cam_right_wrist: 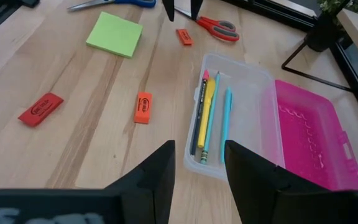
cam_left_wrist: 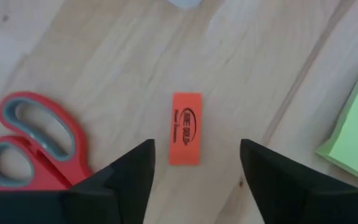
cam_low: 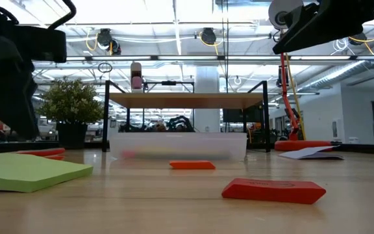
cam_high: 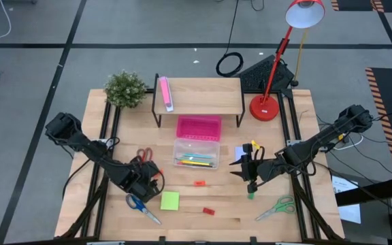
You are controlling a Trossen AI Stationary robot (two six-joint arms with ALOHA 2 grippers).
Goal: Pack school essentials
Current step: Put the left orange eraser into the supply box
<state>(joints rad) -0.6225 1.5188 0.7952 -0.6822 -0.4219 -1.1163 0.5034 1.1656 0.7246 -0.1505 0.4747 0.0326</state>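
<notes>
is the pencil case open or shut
Open. The pencil case has its pink lid swung flat beside the clear tray, and pens lie uncovered inside it.

Two dark, near-black jointed arms, matte housings. Loose cables trail along the upper links of each. Left pincer (cam_left_wrist: 194,165) and right pincer (cam_right_wrist: 199,163): flat, tapering black fingers, plain faces.

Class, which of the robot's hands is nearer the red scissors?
Left. The left hand sits just beside the red scissors; the right hand hovers past the pencil case.
</notes>
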